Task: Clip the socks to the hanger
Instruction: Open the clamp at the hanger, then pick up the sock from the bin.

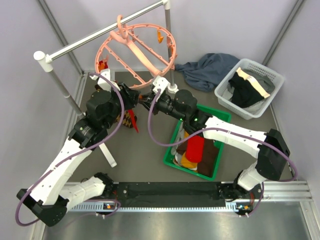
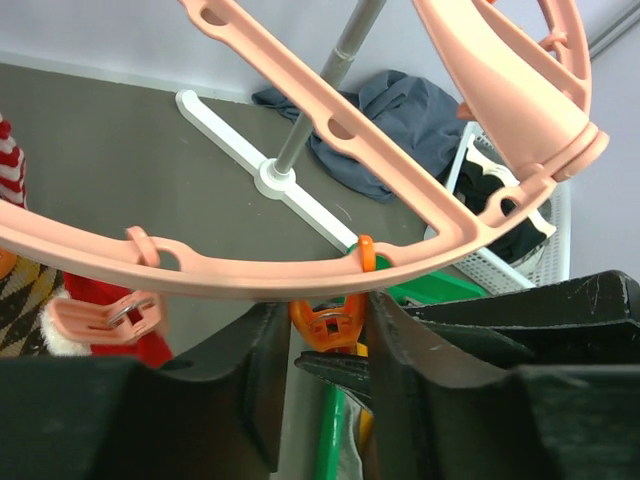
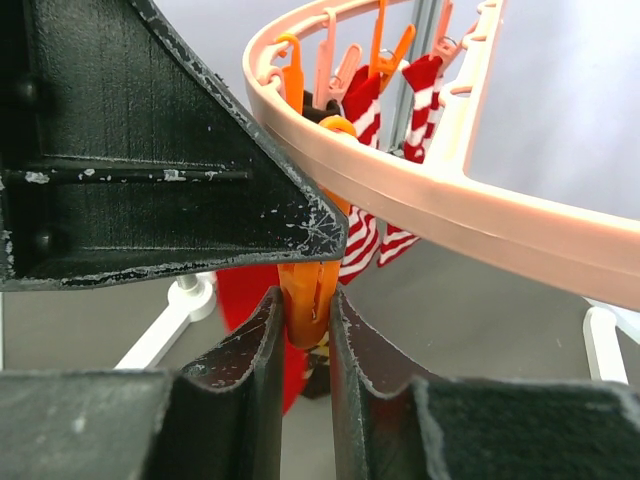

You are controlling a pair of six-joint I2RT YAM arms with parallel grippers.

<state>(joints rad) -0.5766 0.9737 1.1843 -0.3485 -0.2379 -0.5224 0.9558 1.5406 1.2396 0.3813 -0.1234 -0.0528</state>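
The salmon-pink hanger (image 1: 142, 55) hangs from the rail, and both grippers meet under its near rim. One small orange clip (image 2: 330, 320) on the ring (image 2: 250, 275) sits between my left gripper (image 2: 325, 330) fingers, which press on both its sides. My right gripper (image 3: 305, 320) is shut on the lower end of the same clip (image 3: 305, 295), just below the left one. Neither gripper (image 1: 139, 97) (image 1: 152, 97) has a sock in it. Red-and-white striped socks (image 3: 362, 235) hang clipped on the left side, with an argyle sock (image 1: 127, 120) by them. Red (image 1: 195, 147), mustard and brown socks lie in the green bin (image 1: 172, 155).
The grey metal rail (image 1: 105, 32) stands on posts with white feet (image 2: 275, 180). A dark blue-grey cloth (image 1: 207, 67) lies at the back right beside a white basket (image 1: 272, 75) of black and cream garments. Empty pink clips (image 2: 105, 315) hang along the ring.
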